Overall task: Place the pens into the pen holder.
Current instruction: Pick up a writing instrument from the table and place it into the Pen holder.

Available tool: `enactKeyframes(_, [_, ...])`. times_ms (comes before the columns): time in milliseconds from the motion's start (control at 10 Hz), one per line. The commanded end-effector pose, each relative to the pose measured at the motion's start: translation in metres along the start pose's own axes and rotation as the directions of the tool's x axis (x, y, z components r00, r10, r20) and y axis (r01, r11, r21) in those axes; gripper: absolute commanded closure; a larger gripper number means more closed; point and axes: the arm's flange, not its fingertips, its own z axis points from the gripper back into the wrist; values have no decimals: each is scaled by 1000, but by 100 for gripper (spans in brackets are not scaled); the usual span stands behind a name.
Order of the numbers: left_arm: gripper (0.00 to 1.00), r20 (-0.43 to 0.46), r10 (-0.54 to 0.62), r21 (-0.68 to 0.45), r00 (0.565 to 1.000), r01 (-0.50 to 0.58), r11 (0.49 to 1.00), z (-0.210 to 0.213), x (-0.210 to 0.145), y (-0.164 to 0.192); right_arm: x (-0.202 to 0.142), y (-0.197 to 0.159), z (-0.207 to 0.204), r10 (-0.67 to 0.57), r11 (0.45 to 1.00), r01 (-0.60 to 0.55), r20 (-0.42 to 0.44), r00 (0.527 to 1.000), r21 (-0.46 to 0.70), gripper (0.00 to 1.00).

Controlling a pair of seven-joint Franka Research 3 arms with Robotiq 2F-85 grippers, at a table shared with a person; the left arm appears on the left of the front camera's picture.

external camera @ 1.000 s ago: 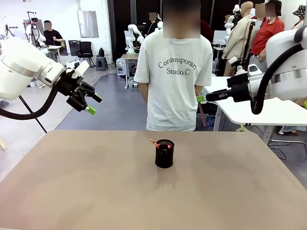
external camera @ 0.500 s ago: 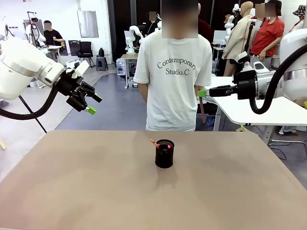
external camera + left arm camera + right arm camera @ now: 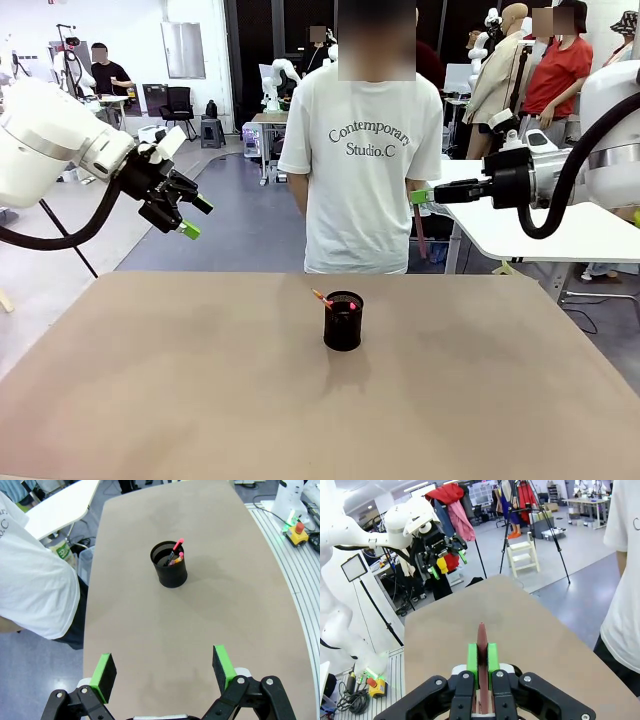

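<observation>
Reddish-pink pen [image 3: 481, 645] is clamped between the closed pads of the right gripper [image 3: 420, 197], its long axis running roughly straight down, across the fingers. Black mesh pen holder [image 3: 342, 321], near the table [image 3: 150, 400] centre, is located below and leftward of that gripper. Left gripper [image 3: 165, 672] is held wide apart, empty, above the left side of the table.

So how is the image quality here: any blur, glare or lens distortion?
Front view: evenly lit, sharp, the pen holder casting a soft shadow. Left wrist view: wide-angle bends the table edges. Right wrist view: the pen between the fingers looks slightly soft.
</observation>
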Motion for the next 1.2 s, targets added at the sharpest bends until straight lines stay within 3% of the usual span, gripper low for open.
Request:
enactKeyframes(0, [0,0,0,-10,1000,0,1000,3,1,0,0,0,0,0,1000,0,0,1000,0,100])
enactKeyframes(200, [0,0,0,-10,1000,0,1000,3,1,0,3,-27,-15,48,995,-59,120,992,85,100])
enactKeyframes(300, [0,0,0,-10,1000,0,1000,3,1,0,2,-40,-27,52,988,-72,141,989,139,100])
enactKeyframes(700, [0,0,0,-10,1000,0,1000,3,1,0,-27,-56,-97,241,955,-251,77,967,156,100])
enactKeyframes(900, [0,0,0,-10,1000,0,1000,3,1,0,-46,-57,-130,222,951,-230,58,973,208,100])
enactKeyframes(1100, [0,0,0,-10,1000,0,1000,3,1,0,-66,-48,-147,315,914,-330,101,944,234,100])
